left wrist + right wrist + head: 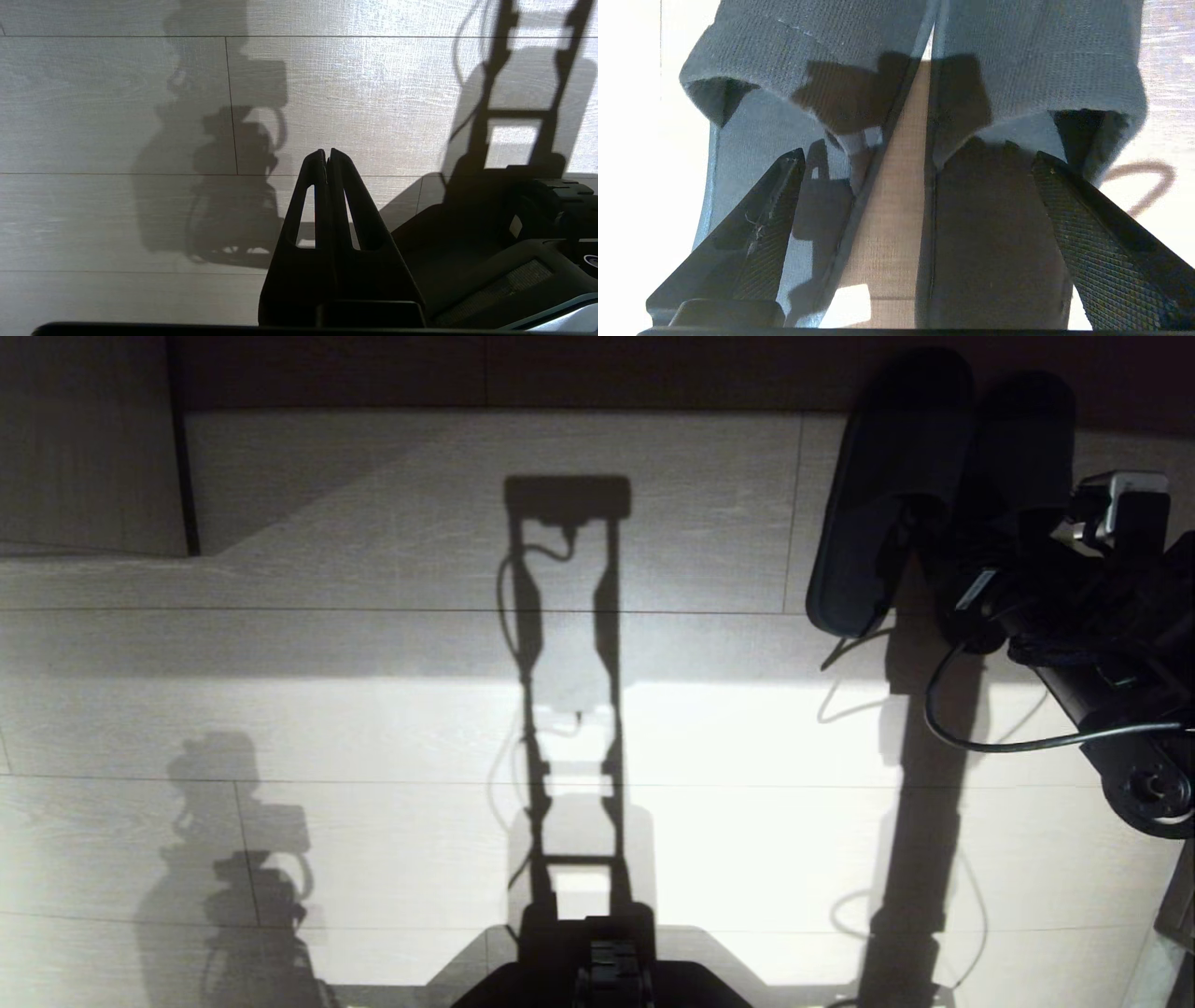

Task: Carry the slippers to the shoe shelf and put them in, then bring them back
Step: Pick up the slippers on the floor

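Just ahead of the R gripper point(920, 158), the slippers point(924, 70) lie side by side on the floor point(373, 728), toes pointing away from it, open heels toward it. Jaws spread wide: one finger over the left slipper's insole, the other over the right one's, inner edges of the pair and a strip of bare floor between them. No squeeze on the fabric visible; wrist view suggests the fingers point(756, 233) are clear or at most brushing the insoles. So nothing held, as I read it.

Head view: R gripper point(920, 537) sits at the heel end of the slippers point(934, 476), far right of frame, pair flat on the floor by a dark band at the top. Can't tell if that band is wall, skirting or furniture. No shelf recognisable in any view.

L gripper point(327, 161) parked beside the base point(490, 261), fingers pressed together, empty, nowhere near the work.

Progress, judgement only: could be a set-down just finished or a pickup abt to start; frames alone don't say which. If this floor spot is home pos, task is near done and only arm retract is left. If not, grab + carry + shelf + return all remain.

Risk: if closing from here, jaws pinch both inner edges at once; pair may splay.
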